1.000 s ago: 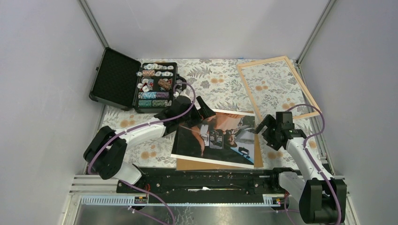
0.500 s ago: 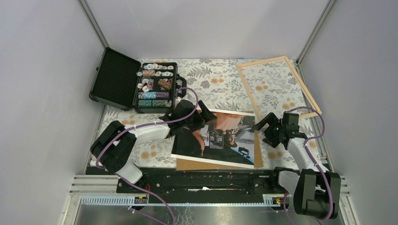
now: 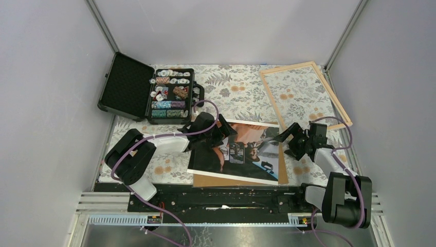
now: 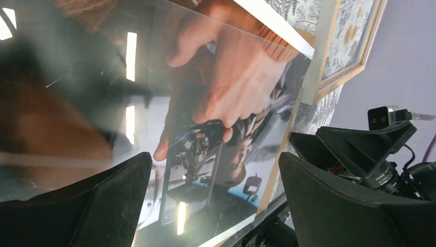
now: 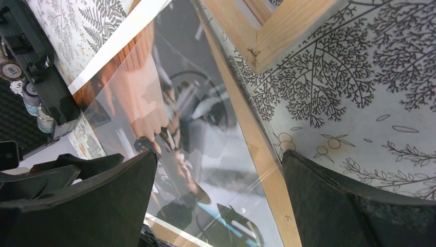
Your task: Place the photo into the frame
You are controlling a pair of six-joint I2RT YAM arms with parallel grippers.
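Top view: large glossy rectangular photo, white border, dark picture with skin and orange tones, lies face up at the near middle of the floral-cloth table. Sits on a plain brown cardboard backing board that sticks out at its right and near edges. Thin light-wood rectangular frame lies flat at far right, its near left corner just beside the photo's far right corner. Open black case of poker chips at far left. Left gripper low over the photo's far left part, fingers spread wide, nothing between them. Right gripper at the photo's right edge, also spread wide, empty.

Left wrist: photo fills the view, strong light glare, a hand holding a phone in the print. Frame beyond. Left gripper wide apart.

Right wrist: photo, cardboard strip, frame corner. Right gripper wide, holding nothing.
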